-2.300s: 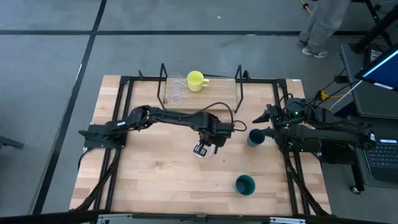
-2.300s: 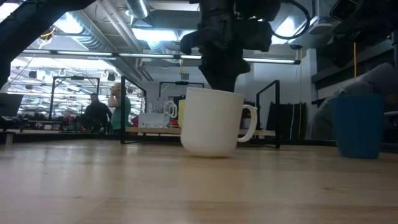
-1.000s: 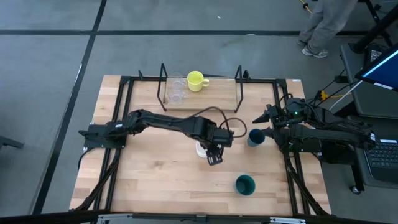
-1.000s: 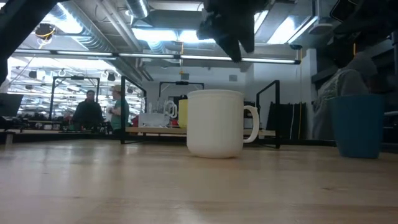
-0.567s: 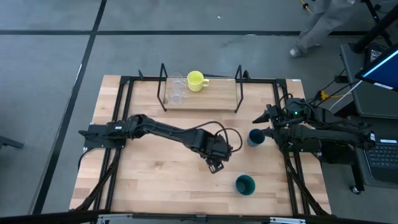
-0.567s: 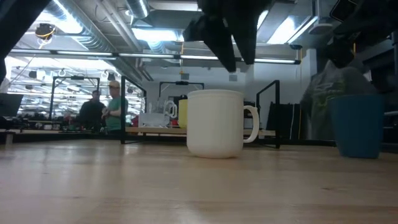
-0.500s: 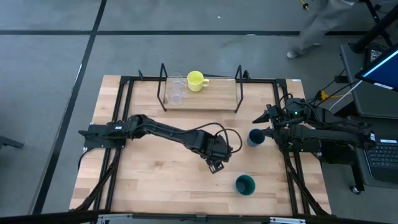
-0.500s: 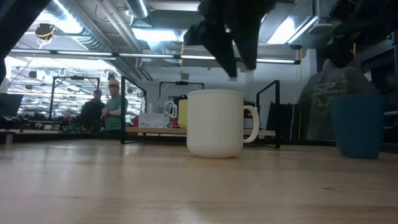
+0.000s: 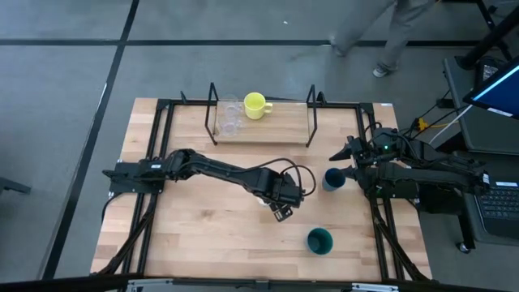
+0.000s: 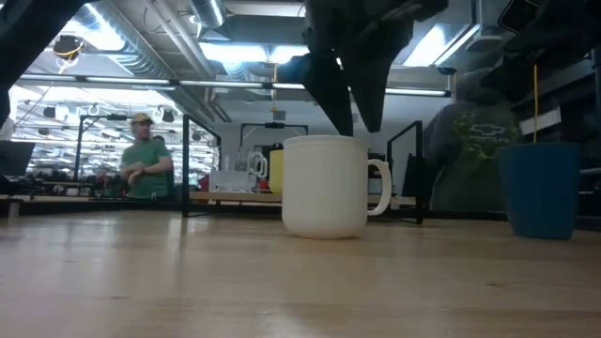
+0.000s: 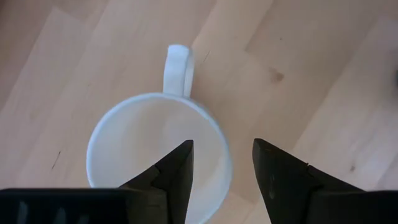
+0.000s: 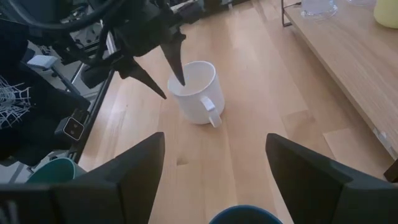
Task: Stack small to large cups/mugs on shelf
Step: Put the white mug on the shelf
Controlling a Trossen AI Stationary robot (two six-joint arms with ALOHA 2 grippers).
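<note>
The white mug (image 10: 329, 186) stands upright on the tabletop, its handle (image 11: 177, 62) showing in the left wrist view. My left gripper (image 11: 222, 158) is open right above it, pointing down. One finger is over the mug's inside and one is outside its wall, with the tips at rim height (image 10: 355, 130). My right gripper (image 9: 339, 164) waits open at the table's right with the dark blue cup (image 9: 332, 179) below its fingers, untouched. The dark green cup (image 9: 319, 240) stands near the front. The yellow mug (image 9: 256, 105) and clear glass cups (image 9: 231, 118) stand on the shelf (image 9: 268, 131).
The shelf's black wire uprights (image 9: 212, 113) stand at its two ends at the table's far side. A black frame (image 9: 162, 113) runs around the tabletop. A person walks past beyond the far edge (image 9: 381, 32), and another is in the room behind (image 10: 141, 160).
My left gripper has opened over the white mug, with its fingers now either side of the mug's wall. The mug has stayed in place. A person has walked along the floor behind the table.
</note>
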